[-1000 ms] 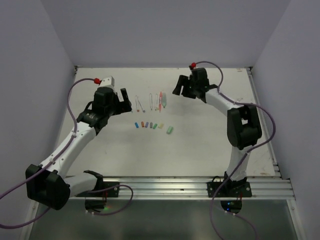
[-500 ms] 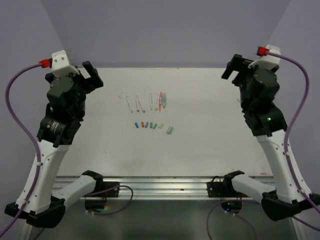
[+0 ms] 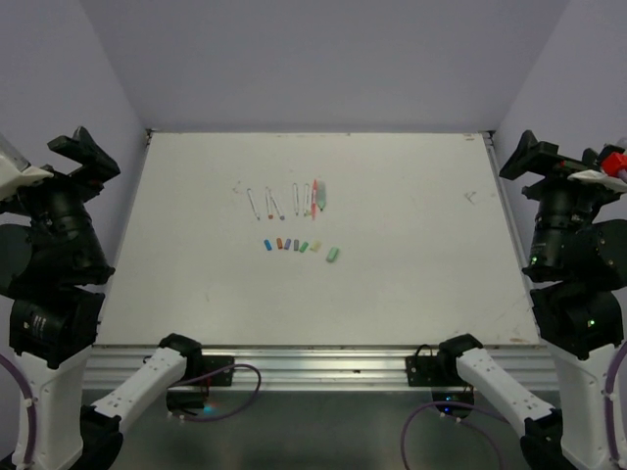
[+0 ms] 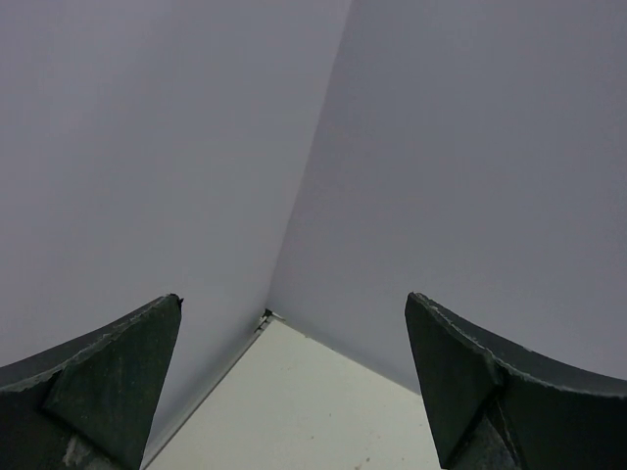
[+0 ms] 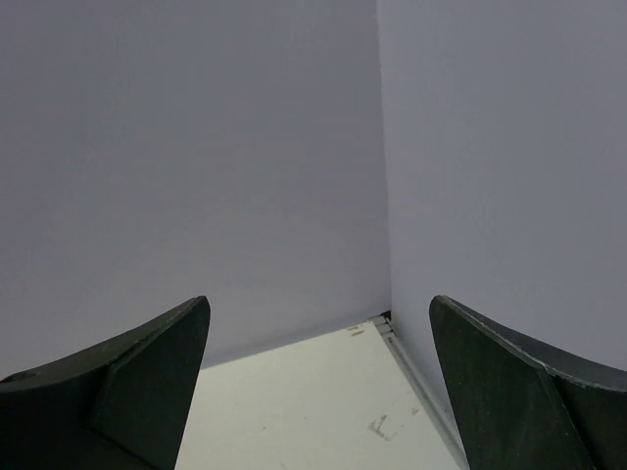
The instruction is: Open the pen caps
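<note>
We are judging the pen caps (image 3: 297, 246) to be very light, stiff little plastic stubs, smooth enough to skid or roll at a nudge and easy to flick away. The best hold is probably across a cap's short round body, squeezing gently and squarely so it is not squirting out sideways (a pinch near either end is likely to tip it).

They are lying in a short row a little toward 9 o'clock from the middle of the table (image 3: 421, 225): blue at the 9 o'clock end, then orange, purple, grey, green and yellowish, close together. The mint-green cap (image 3: 333, 255) is sitting apart at about 4 o'clock from the row's end. At 12 o'clock from the row, the thin white pen barrels (image 3: 274, 203) are lying side by side, with a pink pen (image 3: 314, 193) at their 3 o'clock end; whether it is wearing a cap is too small to tell.

The left gripper (image 4: 294, 298) is hanging at the 9 o'clock edge and the right gripper (image 5: 319, 302) at 3 o'clock. Both are standing wide open, holding nothing, well apart from the caps.
</note>
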`<state>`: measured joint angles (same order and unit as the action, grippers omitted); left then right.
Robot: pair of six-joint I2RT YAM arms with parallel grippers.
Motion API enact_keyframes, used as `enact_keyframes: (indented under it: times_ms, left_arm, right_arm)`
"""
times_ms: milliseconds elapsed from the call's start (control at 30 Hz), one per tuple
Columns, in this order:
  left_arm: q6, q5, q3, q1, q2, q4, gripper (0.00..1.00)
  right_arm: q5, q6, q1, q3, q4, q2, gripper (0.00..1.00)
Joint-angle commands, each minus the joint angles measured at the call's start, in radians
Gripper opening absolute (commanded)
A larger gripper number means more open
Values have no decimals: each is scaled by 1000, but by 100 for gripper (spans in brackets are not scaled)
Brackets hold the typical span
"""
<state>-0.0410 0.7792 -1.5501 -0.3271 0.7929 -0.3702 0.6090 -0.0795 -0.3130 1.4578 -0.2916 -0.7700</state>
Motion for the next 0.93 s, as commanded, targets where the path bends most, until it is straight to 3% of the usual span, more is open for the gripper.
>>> enact_keyframes:
  times_ms: [0,900]
  left_arm:
    - [73,61,-2,7,-7,77,100]
    - [50,28,33,7,-21,85,100]
  right_arm:
    - [15,-62,2,-1,9,1,99]
    - [-84,-13,2,39,-1,-26,99]
